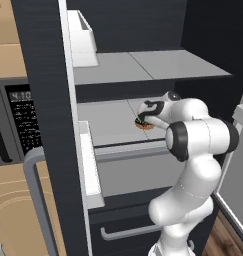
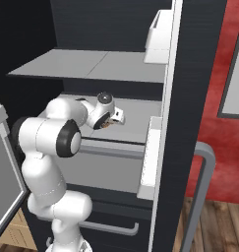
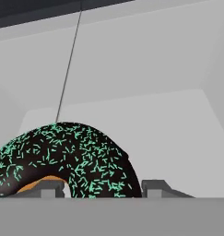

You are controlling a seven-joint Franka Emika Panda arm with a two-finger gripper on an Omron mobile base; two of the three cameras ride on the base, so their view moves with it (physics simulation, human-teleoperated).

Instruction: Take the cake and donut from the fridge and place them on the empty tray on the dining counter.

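Donut (image 3: 72,159) first: one of it, right at my fingertips (image 3: 162,188), a tan ring under dark glaze with green sprinkles. It lies flat on the middle shelf (image 1: 110,122) of the fridge (image 1: 43,100), hole facing up, so as a ring it has no long axis to speak of. From my hand view its near arc swells up between my two dark tips, one tip at the hole's side and the other just outside the ring's right edge. My jaws stand partway in around that arc of the ring; whether the pads already press on it I cannot tell.

My gripper (image 1: 143,121) sits low over the donut, pointing down and inward toward the back of the fridge. One arm, mine: it rises from the base, bends at a dark elbow joint (image 1: 177,141) just in front of the fridge, then reaches forward with the wrist folded down onto the shelf. In the right base view the wrist (image 2: 104,110) leans over the same spot, the donut a small brown patch under it.

Beyond the donut the shelf runs on, pale grey, to the fridge's back wall. I count two grey shelves, the second one (image 1: 148,65) above mine. Two white door bins (image 1: 85,42) hang on the open door at my left, one high, one lower. Below my shelf a dark drawer front carries one grey bar handle (image 1: 128,232)
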